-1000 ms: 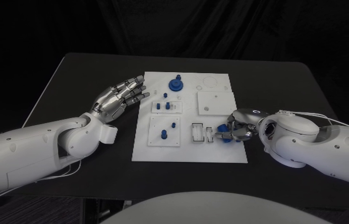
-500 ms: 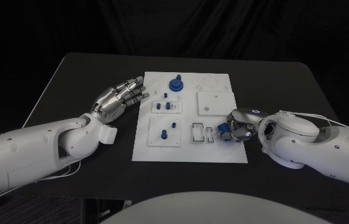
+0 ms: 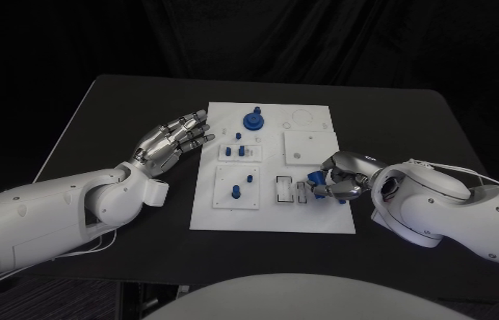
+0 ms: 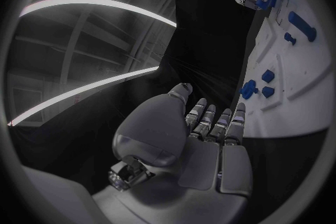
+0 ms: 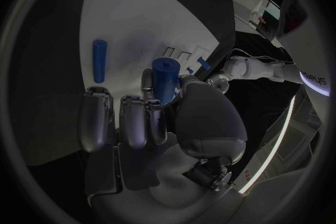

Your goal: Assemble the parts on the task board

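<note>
Right robot hand (image 3: 338,181) lifted blue cylindrical part (image 5: 164,79).

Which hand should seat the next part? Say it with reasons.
Right. The right hand already holds a blue cylinder over the task board, beside its slots. The left hand hovers open off the board's edge.

Black table (image 3: 115,111) under white task board (image 3: 272,215)

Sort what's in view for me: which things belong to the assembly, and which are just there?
Job:
- task board
- blue cylinder, held by the right hand
- blue peg lying on the board
- blue knob and small blue parts on the board

Just there:
- left hand, holding nothing
- black table
</note>
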`<state>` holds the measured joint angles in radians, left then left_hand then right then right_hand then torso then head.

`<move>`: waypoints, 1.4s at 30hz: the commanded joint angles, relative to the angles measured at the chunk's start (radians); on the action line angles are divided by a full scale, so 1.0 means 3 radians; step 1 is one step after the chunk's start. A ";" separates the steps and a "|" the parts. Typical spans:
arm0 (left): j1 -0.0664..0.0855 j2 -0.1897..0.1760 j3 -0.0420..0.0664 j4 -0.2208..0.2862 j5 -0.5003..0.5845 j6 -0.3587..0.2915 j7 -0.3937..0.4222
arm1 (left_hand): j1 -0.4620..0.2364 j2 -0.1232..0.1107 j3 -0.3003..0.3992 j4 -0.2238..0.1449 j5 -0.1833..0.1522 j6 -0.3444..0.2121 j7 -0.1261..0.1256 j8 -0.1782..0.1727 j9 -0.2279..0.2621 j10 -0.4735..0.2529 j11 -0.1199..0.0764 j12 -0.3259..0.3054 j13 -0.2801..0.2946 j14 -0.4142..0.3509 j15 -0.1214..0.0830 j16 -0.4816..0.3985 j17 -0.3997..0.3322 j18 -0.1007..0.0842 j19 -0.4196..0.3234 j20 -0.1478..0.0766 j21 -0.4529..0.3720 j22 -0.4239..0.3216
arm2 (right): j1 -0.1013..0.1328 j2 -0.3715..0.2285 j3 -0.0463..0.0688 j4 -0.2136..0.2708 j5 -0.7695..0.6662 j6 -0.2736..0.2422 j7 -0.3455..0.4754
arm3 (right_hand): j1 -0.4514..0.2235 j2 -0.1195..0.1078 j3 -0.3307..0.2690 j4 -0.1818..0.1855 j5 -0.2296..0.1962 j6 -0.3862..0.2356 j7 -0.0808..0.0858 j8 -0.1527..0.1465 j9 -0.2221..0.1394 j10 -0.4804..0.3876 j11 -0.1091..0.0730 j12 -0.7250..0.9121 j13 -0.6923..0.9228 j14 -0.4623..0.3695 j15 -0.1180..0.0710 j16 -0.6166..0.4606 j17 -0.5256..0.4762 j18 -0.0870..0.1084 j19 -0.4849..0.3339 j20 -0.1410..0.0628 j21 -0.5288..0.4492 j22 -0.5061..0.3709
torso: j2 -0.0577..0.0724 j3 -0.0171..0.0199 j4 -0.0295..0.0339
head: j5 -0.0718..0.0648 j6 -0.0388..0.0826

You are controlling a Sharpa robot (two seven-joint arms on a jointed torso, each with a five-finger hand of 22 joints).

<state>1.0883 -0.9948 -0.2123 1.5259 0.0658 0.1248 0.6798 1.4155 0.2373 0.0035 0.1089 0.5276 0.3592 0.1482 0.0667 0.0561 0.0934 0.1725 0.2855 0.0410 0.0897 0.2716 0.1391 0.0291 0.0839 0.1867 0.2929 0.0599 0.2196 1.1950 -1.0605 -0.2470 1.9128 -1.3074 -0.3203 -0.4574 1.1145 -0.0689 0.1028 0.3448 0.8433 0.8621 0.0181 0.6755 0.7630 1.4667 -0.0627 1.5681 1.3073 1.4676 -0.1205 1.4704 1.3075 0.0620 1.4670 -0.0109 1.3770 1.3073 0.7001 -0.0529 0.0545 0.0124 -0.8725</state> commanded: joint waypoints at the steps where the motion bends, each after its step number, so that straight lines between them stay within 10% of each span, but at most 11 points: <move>1: -0.0006 0.0005 0.0003 0.0007 0.0007 0.0029 0.0098 | -0.0021 -0.0008 0.0012 0.0004 0.0014 -0.0014 -0.0013 0.0016 -0.0003 0.0000 0.0017 -0.0016 -0.0002 0.0004 0.0000 0.0003 0.0002 -0.0039 0.0004 0.0005 0.0015 -0.0004 | 0.0012 0.0044 -0.0001 0.0002 0.0512 -0.0089 0.0091 | -0.0130 0.0045 0.0238 -0.0201 -0.0297 0.0084 -0.0042 -0.0033 0.0025 0.0347 -0.0004 0.0009 0.0878 0.0232 -0.0007 -0.0015 0.0238 -0.0049 0.0155 -0.0003 -0.0010 0.0667 | 0.0000 -0.0001 0.0001 | -0.0009 -0.0001; 6: -0.0007 0.0017 0.0003 -0.0001 0.0007 0.0031 0.0101 | -0.0021 -0.0008 0.0012 0.0004 0.0014 -0.0014 -0.0013 0.0016 -0.0003 0.0000 0.0017 -0.0016 -0.0002 0.0004 0.0000 0.0003 0.0002 -0.0039 0.0004 0.0005 0.0015 -0.0004 | 0.0018 0.0147 -0.0001 -0.0066 0.0651 0.0007 0.0129 | -0.0344 0.0134 0.0166 -0.0186 -0.0927 0.0092 -0.0021 -0.0083 0.0042 0.0347 0.0019 0.0009 0.0878 0.0228 0.0012 -0.0027 0.0212 -0.0044 0.0147 0.0010 -0.0027 0.0661 | 0.0001 -0.0004 0.0004 | -0.0014 -0.0001; 20: -0.0014 0.0043 0.0003 -0.0025 0.0007 0.0049 0.0099 | -0.0024 -0.0012 0.0020 0.0002 0.0015 -0.0019 -0.0020 0.0015 -0.0004 -0.0006 0.0019 -0.0023 -0.0003 0.0003 0.0002 0.0003 0.0002 -0.0040 0.0003 0.0005 0.0015 -0.0008 | 0.0018 0.0401 -0.0001 -0.0253 0.0582 0.0074 0.0180 | -0.0540 0.0221 0.0079 -0.0180 -0.1210 0.0101 -0.0010 -0.0129 0.0056 0.0347 0.0030 0.0009 0.0878 0.0222 0.0022 -0.0041 0.0180 -0.0038 0.0139 0.0022 -0.0052 0.0652 | 0.0002 -0.0002 0.0002 | -0.0013 -0.0001; 42: -0.0019 0.0047 0.0003 -0.0032 0.0007 0.0055 0.0084 | -0.0025 -0.0012 0.0026 0.0001 0.0017 -0.0018 -0.0019 0.0016 -0.0004 -0.0007 0.0018 -0.0022 -0.0003 0.0003 0.0003 0.0004 0.0002 -0.0041 0.0004 0.0005 0.0015 -0.0008 | 0.0014 0.0472 -0.0002 -0.0320 0.0463 0.0118 0.0169 | -0.0923 0.0312 -0.0281 -0.0175 -0.2071 0.0121 0.0001 -0.0202 0.0106 0.0347 0.0041 0.0009 0.0878 0.0217 0.0031 -0.0052 0.0143 -0.0032 0.0133 0.0032 -0.0079 0.0645 | 0.0002 -0.0001 -0.0002 | -0.0004 -0.0001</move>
<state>1.0844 -0.9825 -0.2122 1.5154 0.0659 0.1273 0.6799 1.4156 0.2374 0.0034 0.1090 0.5276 0.3555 0.1446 0.0666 0.0560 0.0930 0.1719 0.2855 0.0409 0.0896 0.2716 0.1390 0.0290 0.0839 0.1867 0.2929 0.0598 0.2187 1.1995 -0.9188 -0.2477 1.8164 -1.1525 -0.2970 -0.4094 0.8459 0.0277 0.0221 0.2924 0.2236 0.8953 0.0130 0.6185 0.7939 1.4665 -0.0551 1.5681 1.3077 1.4638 -0.1168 1.4605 1.3074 0.0620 1.4643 -0.0081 1.3573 1.3079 0.7006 -0.0531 0.0545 0.0110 -0.8725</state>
